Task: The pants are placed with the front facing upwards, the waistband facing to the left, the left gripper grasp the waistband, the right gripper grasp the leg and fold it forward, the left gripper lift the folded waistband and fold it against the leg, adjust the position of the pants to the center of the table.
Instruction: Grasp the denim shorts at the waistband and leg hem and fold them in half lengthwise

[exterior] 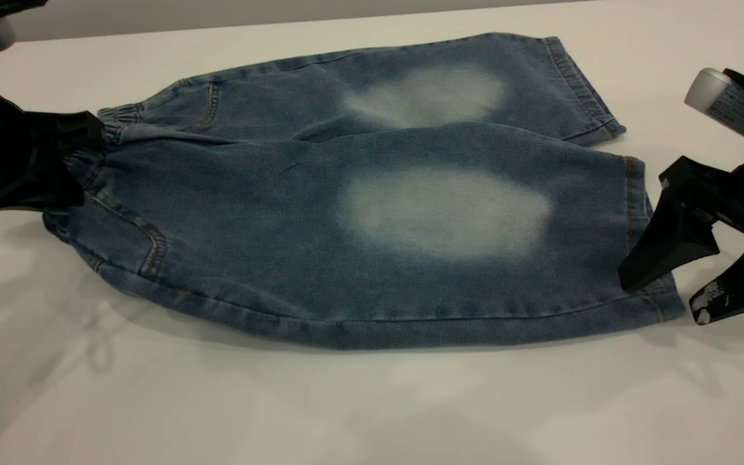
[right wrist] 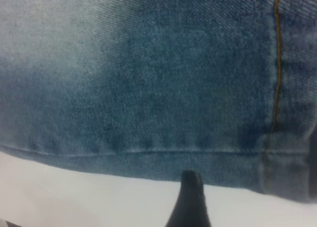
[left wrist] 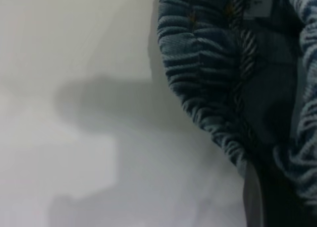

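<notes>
At the left edge, the left gripper [exterior: 78, 158] meets the waistband [exterior: 117, 116]; whether it pinches the band is hidden. The pants [exterior: 359, 194] lie flat across the table [exterior: 372, 407]. At right, the right gripper [exterior: 666, 290] stands spread at the near leg's cuff, partly cut off.

- The pants [exterior: 268, 213]: blue denim cloth, matt, woven grain, faded patches.
- The waistband [left wrist: 198, 63]: ruched, ribbed denim.
- The worktop [exterior: 372, 400]: smooth, pale, faintly glossy.
- The right gripper [exterior: 688, 278]: matt black plastic, scuffed white at one tip.
</notes>
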Robot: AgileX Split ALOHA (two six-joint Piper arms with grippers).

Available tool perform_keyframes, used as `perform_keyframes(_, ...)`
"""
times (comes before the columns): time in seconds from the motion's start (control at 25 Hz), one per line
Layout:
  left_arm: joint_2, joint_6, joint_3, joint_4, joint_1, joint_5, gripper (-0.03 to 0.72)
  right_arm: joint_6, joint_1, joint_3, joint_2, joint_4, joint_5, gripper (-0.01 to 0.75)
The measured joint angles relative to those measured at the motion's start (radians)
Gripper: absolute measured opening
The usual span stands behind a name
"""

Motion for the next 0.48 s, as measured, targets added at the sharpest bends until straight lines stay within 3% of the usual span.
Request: perform_keyframes(0.48,0.0,-0.001,0.0,0.0,0.0,0.0,0.075,-0.117,0.0,0.0,0.055,0.128,0.022,0.508)
